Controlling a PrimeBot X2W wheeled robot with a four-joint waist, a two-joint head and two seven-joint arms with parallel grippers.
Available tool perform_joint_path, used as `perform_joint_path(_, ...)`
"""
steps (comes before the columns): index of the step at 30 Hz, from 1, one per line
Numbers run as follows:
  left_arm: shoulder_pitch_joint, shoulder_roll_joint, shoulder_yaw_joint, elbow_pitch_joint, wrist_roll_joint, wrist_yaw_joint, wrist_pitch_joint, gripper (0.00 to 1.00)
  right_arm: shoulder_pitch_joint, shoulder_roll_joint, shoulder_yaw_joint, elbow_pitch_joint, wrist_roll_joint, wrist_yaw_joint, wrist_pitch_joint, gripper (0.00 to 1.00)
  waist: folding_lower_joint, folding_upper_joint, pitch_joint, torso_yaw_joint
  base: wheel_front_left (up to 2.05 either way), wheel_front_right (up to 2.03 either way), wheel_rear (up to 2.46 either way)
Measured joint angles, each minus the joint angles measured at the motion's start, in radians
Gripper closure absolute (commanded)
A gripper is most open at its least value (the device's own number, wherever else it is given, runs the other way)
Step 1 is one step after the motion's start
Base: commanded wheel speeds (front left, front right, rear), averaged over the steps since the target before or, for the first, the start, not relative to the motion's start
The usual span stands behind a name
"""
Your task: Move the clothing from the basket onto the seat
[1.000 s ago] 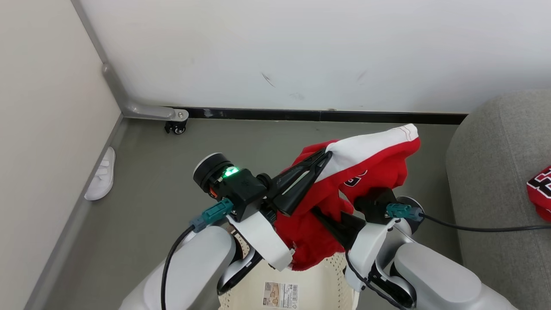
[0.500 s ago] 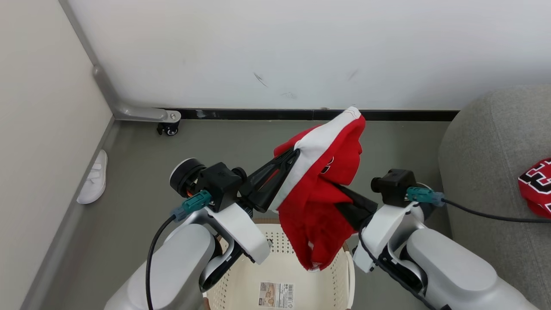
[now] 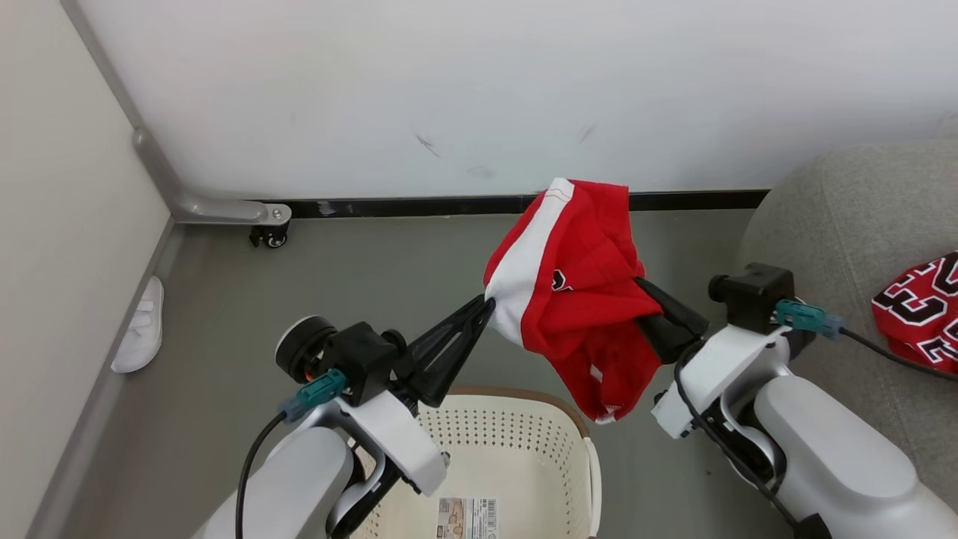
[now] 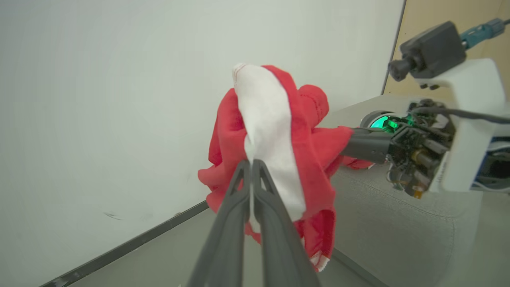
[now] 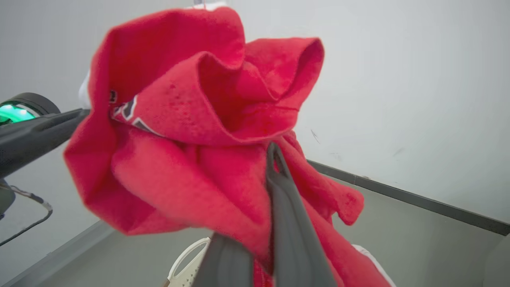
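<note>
The red shorts [image 3: 580,299] with a broad white stripe hang bunched in the air between my two grippers, just beyond the basket's far right corner. My left gripper [image 3: 486,303] is shut on the white stripe [image 4: 263,131]; its fingertips [image 4: 250,163] pinch the cloth. From the other side, my right gripper [image 3: 642,284] is shut on red fabric, and in the right wrist view the gripper [image 5: 273,149] is buried in the shorts [image 5: 187,119]. The cream perforated basket [image 3: 524,394] stands below. The red jersey [image 3: 917,311] lies on the grey seat [image 3: 823,209] at right.
A white slipper [image 3: 138,326] lies on the grey floor by the left wall. A metal frame with a caster wheel [image 3: 266,236] stands in the far left corner. The white wall with its black baseboard [image 3: 449,203] closes off the back.
Both arms have moved the shorts to the right, from over the basket to beyond its far right corner. The head view has turned, so more of the seat and jersey shows.
</note>
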Motion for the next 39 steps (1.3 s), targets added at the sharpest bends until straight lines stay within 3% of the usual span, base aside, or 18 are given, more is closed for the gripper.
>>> perform_joint_path(1, 0.006, 0.001, -0.001, -0.001, 0.000, 0.000, -0.002, 0.11, 0.006, -0.003, -0.011, -0.005, -0.003, 0.000, 0.000, 1.00, 0.0000, 0.0000, -0.001, -0.003, 0.00, 0.00, 0.00)
perform_joint_path(2, 0.006, 0.001, -0.001, -0.001, 0.000, 0.000, -0.002, 0.00, 0.006, -0.003, -0.011, -0.005, -0.003, 0.000, 0.000, 1.00, 0.0000, 0.0000, -0.001, -0.003, 0.00, 0.00, 0.00)
perform_joint_path(39, 0.085, 0.038, -0.046, -0.088, 0.009, 0.007, -0.020, 0.00, 0.172, -0.083, -0.404, -0.182, -0.156, 0.000, 0.000, 1.00, 0.0000, 0.0000, -0.019, -0.146, 0.00, 0.00, 0.00)
